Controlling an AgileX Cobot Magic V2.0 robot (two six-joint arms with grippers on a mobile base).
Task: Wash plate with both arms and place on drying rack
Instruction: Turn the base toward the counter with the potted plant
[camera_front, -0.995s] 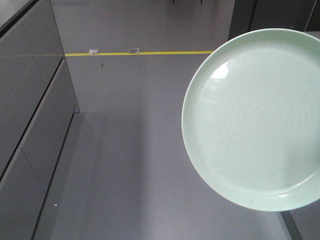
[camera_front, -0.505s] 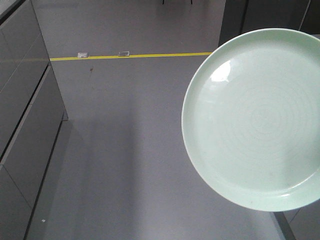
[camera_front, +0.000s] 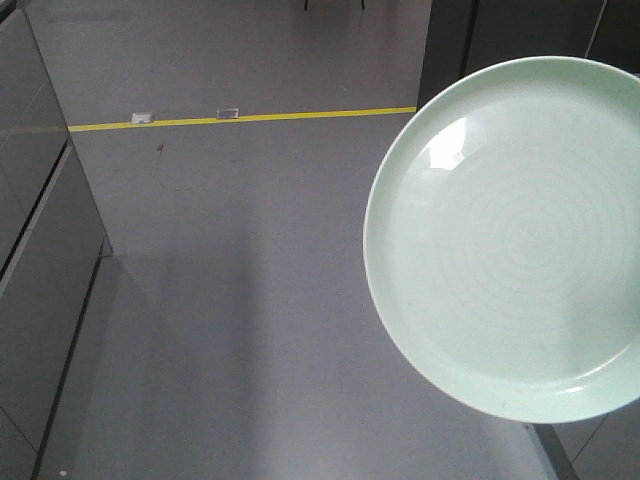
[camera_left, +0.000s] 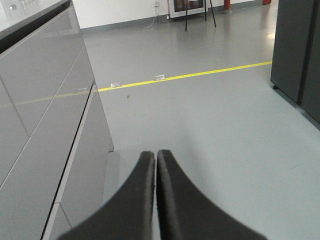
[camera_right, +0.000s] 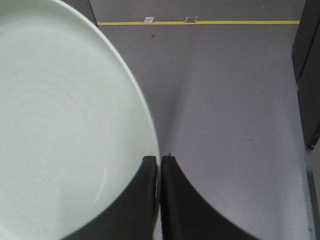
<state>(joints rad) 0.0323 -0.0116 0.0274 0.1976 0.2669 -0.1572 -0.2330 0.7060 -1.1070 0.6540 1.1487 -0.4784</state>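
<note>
Holding the plate (camera_front: 510, 240) aloft at the right of the front view, face towards the camera, above bare grey floor (camera_front: 250, 300) with a yellow line (camera_front: 300, 115) across it and grey cabinet fronts (camera_front: 40, 250) well apart on the left. Shows no drying rack and no sink in any view, so judged early in the task, with washing and racking both left to do. Seen from the right wrist, pinches with the right gripper (camera_right: 158, 161) at the very rim, fingers drawn almost together and the plate spreading out to one side of them. Looks like a thin edge hold, taken on the raised lip rather than the flat. Has the left gripper (camera_left: 156, 156) pressed together on nothing, pointing at the floor beside the cabinets. Likely handles as stiff, glossy, breakable ware — fairly heavy for a one-point pinch, prone to swing or slip, more so once wet. Calls for a second hold on the opposite rim by the left gripper — fingers across the lip — before any scrubbing
</note>
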